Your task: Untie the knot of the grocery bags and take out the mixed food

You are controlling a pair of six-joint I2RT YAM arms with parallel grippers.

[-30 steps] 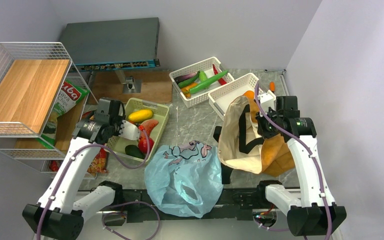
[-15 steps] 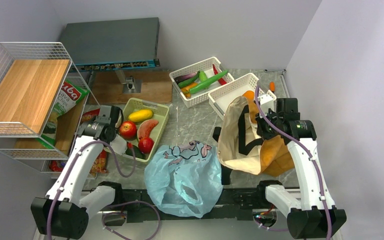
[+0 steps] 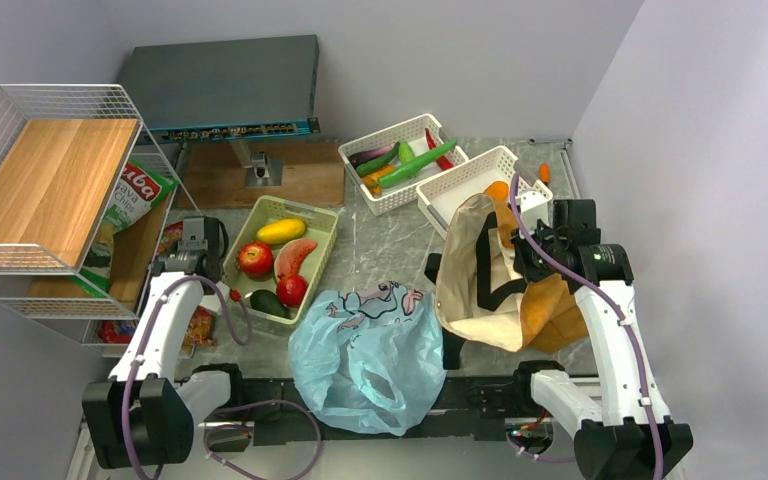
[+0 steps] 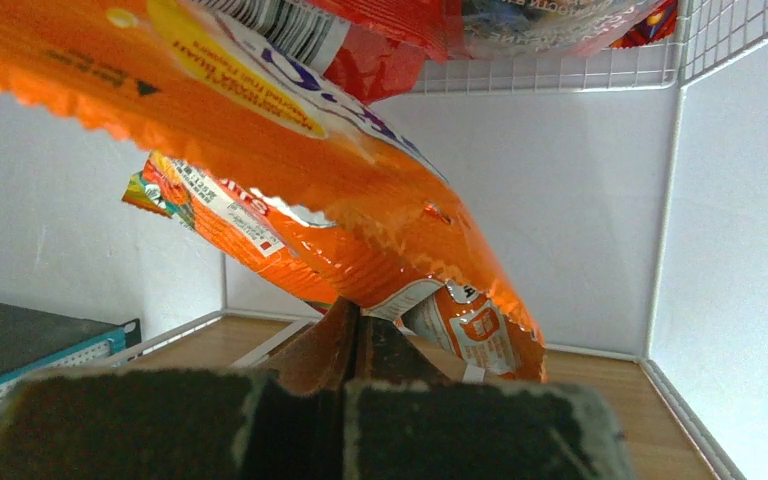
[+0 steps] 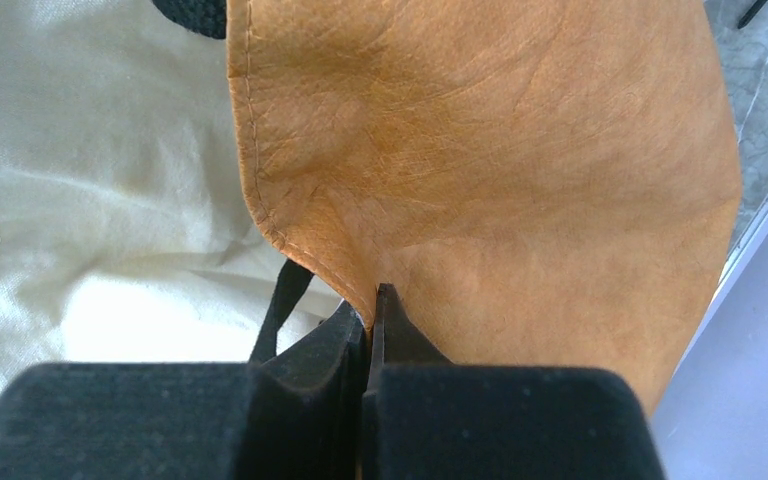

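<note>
Where the table meets the arm bases, the light-blue plastic bag (image 3: 365,350) is seen lying crumpled between the two arms, its black print facing up and its mouth towards the near edge. Just right of it, the canvas tote (image 3: 475,285) is sprawled on its side with the cream lining exposed and a black strap draped across it. The right gripper (image 5: 370,310) is clamped on the tote's mustard-brown edge, the fingers pressed together with the fabric pinched between them.

On the left, the left gripper (image 4: 352,325) is pushed in among the lower shelves of the wire rack (image 3: 20,268). Its fingers are closed together, tips right at the lower edge of an orange snack pack (image 4: 290,170). Whether any foil is caught between them cannot be told.

Just beyond the blue bag, a green tray (image 3: 328,225) is set. A yellow mango (image 3: 280,231), two red apples (image 3: 255,258), a watermelon slice (image 3: 296,256) and a dark avocado (image 3: 268,302) are held in it.

Farther back, two white baskets (image 3: 415,193) are placed side by side. A long green cucumber (image 3: 415,163) and a purple eggplant (image 3: 372,155) are noted in the left one. A small orange carrot (image 3: 544,172) is seen on the table at the far right.
</note>
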